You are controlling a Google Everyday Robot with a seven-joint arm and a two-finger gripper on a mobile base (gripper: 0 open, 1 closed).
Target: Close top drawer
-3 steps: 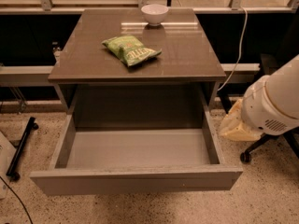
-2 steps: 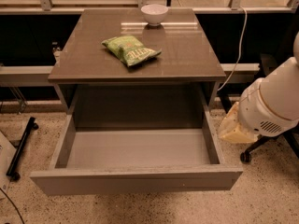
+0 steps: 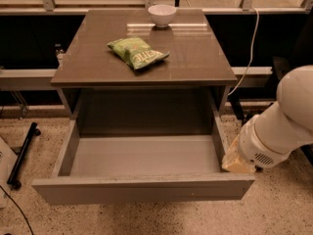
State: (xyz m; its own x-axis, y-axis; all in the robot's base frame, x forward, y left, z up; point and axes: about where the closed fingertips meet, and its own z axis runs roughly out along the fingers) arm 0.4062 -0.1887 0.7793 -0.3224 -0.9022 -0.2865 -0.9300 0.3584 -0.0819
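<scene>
Drawer (image 3: 142, 192) stands wide open, gripper (image 3: 238, 161), grip state I cannot tell, beside its right front corner; a square push mid-front should shut it.

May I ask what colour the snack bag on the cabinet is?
The snack bag is green, clearest in the camera view; the gripper is beside the top drawer.

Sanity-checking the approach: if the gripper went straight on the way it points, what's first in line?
The gripper, by the right front corner of the top drawer, seems to point nearly straight down, so it would likely meet the floor beside the drawer first. Depth is unclear; it may already touch the drawer.
</scene>
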